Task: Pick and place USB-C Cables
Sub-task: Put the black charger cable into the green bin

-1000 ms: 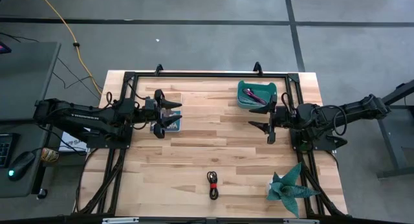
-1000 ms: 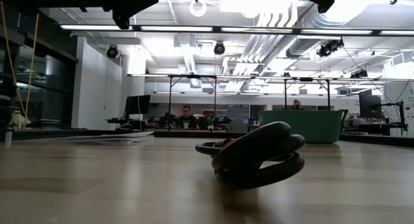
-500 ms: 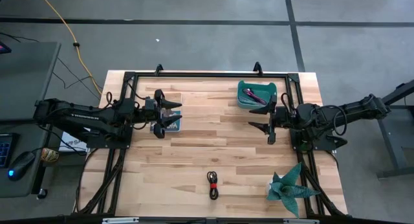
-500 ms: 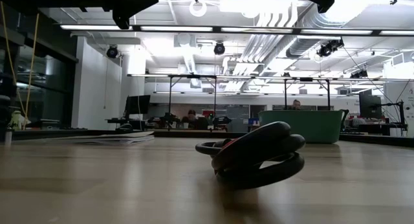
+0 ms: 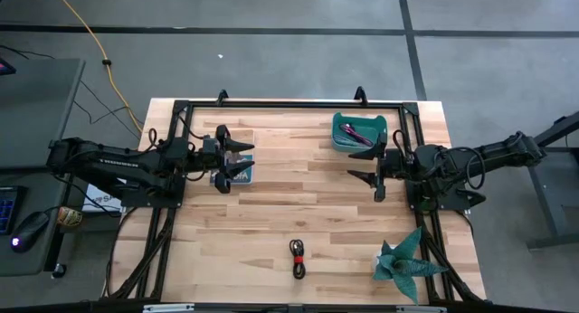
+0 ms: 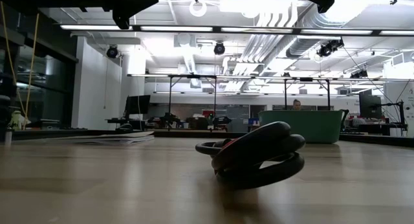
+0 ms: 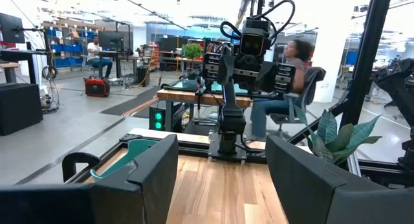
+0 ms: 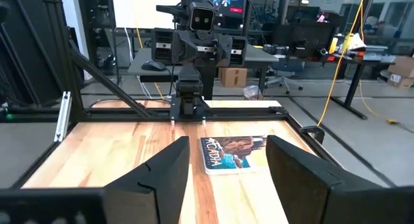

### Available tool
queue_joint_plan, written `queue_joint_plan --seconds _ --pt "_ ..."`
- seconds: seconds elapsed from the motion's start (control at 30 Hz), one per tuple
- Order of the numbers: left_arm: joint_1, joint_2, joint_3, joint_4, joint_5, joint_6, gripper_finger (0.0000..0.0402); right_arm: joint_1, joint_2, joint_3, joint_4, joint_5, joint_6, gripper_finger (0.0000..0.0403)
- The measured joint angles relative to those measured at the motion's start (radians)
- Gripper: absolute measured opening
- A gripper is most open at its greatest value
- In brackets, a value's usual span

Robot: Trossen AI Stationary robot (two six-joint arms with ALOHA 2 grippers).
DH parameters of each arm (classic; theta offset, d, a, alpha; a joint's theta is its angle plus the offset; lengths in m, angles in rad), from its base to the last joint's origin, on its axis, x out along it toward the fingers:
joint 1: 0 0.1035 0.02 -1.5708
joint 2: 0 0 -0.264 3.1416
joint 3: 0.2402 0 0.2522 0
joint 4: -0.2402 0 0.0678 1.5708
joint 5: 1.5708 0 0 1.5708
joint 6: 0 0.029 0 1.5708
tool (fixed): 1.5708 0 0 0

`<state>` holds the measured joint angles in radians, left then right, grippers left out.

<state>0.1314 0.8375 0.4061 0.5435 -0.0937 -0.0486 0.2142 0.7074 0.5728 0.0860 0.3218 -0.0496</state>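
Note:
A red-and-black coiled USB-C cable (image 5: 298,257) lies flat on the wooden table near its front edge, close up in the low view (image 6: 257,155). A magenta-pink cable (image 5: 357,132) and a dark one beside it lie in the teal bin (image 5: 340,137) at the back right. My left gripper (image 5: 246,156) hovers open above the table's left side, over a small card. My right gripper (image 5: 359,175) hovers open at the right, just in front of the bin. Both hold nothing and point toward each other.
A printed card (image 5: 233,175) lies under my left gripper, also seen in the right wrist view (image 8: 233,152). A teal paper plant (image 5: 405,260) stands at the front right corner. A black frame (image 5: 271,103) runs along the table's far edge. People sit in the room beyond.

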Motion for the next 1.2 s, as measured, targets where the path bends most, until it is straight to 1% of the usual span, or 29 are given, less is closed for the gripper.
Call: queue_joint_plan --seconds 0.1,0.17,0.27,0.37,0.4,0.43,0.57,0.67,1.2 --pt "0.000 0.000 0.000 0.000 0.000 0.000 0.0214 0.000 0.000 0.000 0.000 0.017 0.036 0.0181" --pt "0.000 0.000 0.000 0.000 0.000 0.000 0.0214 0.000 0.000 0.000 -0.001 0.043 0.058 0.0157" --pt "0.000 0.000 0.000 0.000 0.000 0.000 0.0214 0.000 0.000 0.000 -0.020 0.067 0.074 0.0102" --pt "0.000 0.000 0.000 0.000 0.000 0.000 0.0214 0.000 0.000 0.000 -0.036 0.081 0.076 0.0033" --pt "0.000 0.000 0.000 0.000 0.000 0.000 0.0214 0.000 0.000 0.000 -0.042 0.087 0.076 0.0017" --pt "0.000 0.000 0.000 0.000 0.000 0.000 0.0214 0.000 0.000 0.000 -0.046 0.093 0.076 0.0010" --pt "0.000 0.000 0.000 0.000 0.000 0.000 0.0214 0.000 0.000 0.000 -0.067 0.098 0.120 0.0014" --pt "0.000 0.000 0.000 0.000 0.000 0.000 0.0214 0.000 -0.002 0.000 -0.074 0.098 0.121 0.0003" --pt "0.000 0.000 0.000 0.000 0.000 0.000 0.0214 0.000 -0.002 0.000 -0.074 0.099 0.128 0.0000"
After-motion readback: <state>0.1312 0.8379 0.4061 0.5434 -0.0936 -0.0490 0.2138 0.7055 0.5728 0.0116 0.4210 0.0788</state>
